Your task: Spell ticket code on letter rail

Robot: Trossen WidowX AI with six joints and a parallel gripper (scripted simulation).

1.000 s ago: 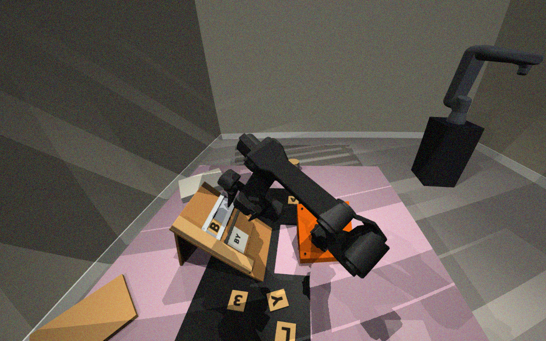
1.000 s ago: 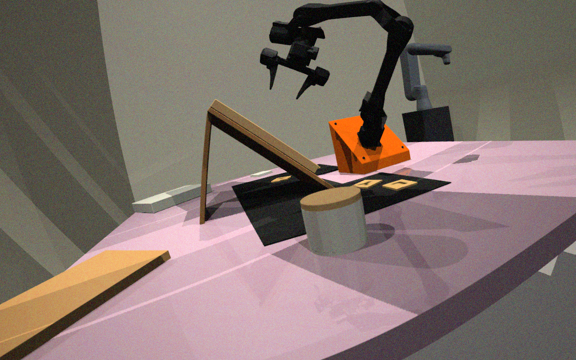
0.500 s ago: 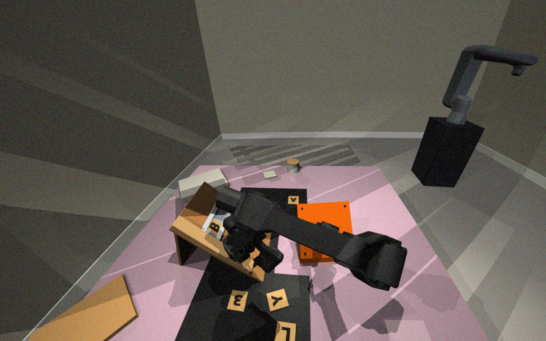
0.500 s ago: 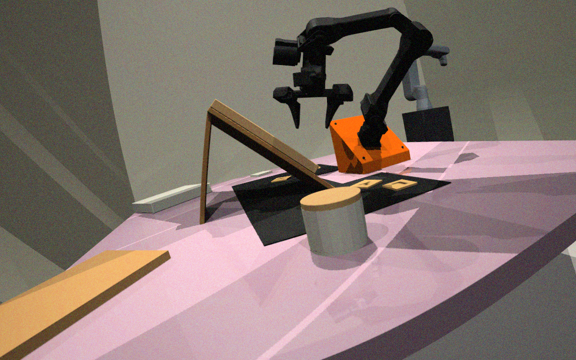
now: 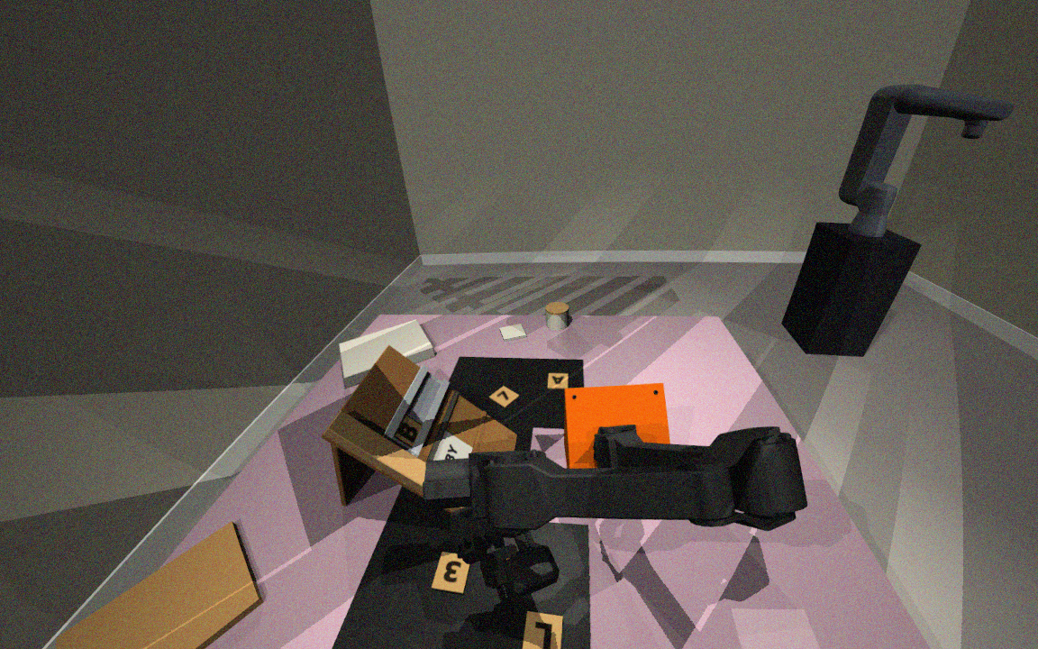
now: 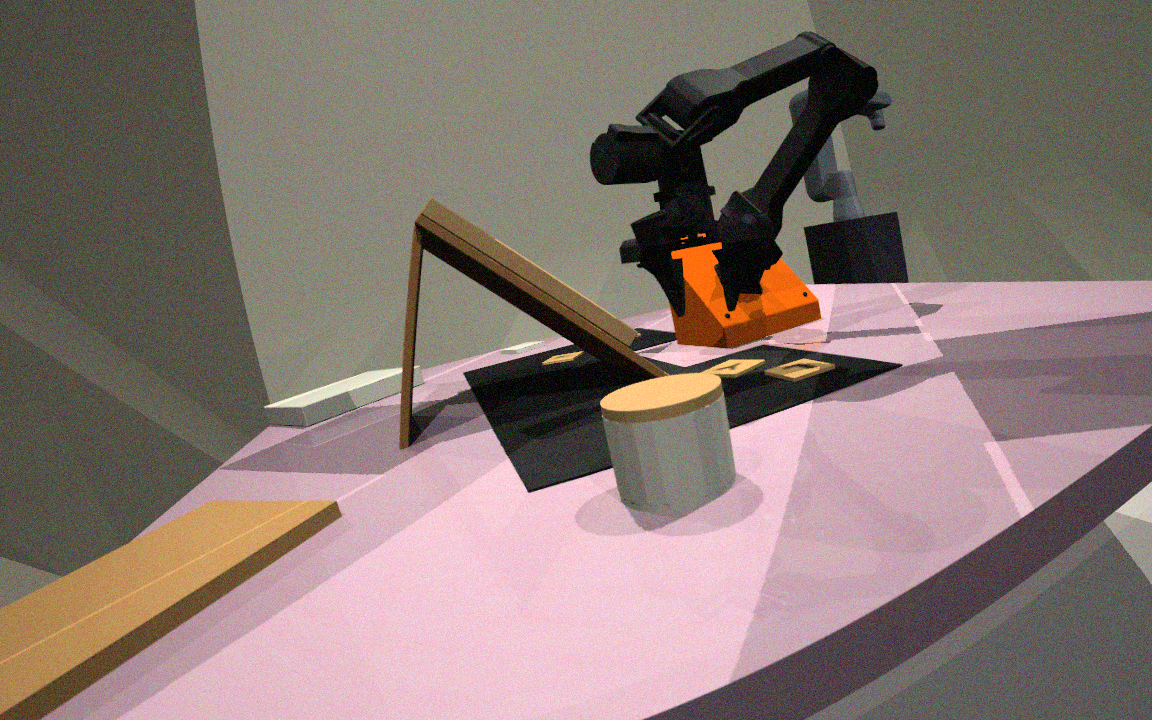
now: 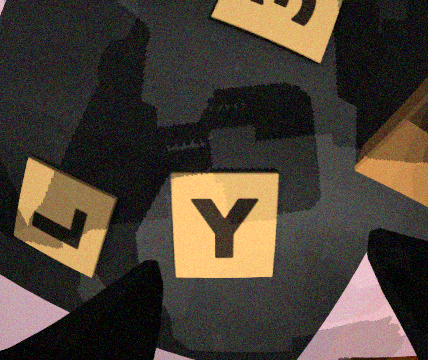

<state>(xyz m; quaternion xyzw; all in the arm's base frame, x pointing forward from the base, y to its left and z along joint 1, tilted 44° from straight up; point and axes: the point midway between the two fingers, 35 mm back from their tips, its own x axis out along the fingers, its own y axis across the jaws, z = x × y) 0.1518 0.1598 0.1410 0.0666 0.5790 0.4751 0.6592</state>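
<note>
My gripper (image 7: 268, 260) (image 6: 705, 310) is open and empty, pointing down above the Y tile (image 7: 224, 225), which lies flat with one finger on either side in the wrist view; the arm hides that tile in the top view. The 3 tile (image 5: 450, 572) (image 7: 284, 30) and L tile (image 5: 542, 631) (image 7: 66, 217) lie nearby. The 7 tile (image 5: 504, 396) and A tile (image 5: 557, 379) lie beyond the tilted board (image 5: 381, 387) (image 6: 517, 286). The B tile (image 5: 407, 432) sits at the near end of the rail (image 5: 426, 399). The ticket (image 5: 451, 448) reads BY, partly hidden by the arm.
The tiles lie on a black mat (image 5: 394, 597). The board's wooden edge (image 7: 399, 175) stands close to the gripper's right. The orange arm base (image 5: 615, 403) (image 6: 768, 295), a lidded canister (image 5: 557, 316) (image 6: 669, 456), a white block (image 5: 386, 351) and a wooden plank (image 5: 168, 597) (image 6: 132, 573) stand around.
</note>
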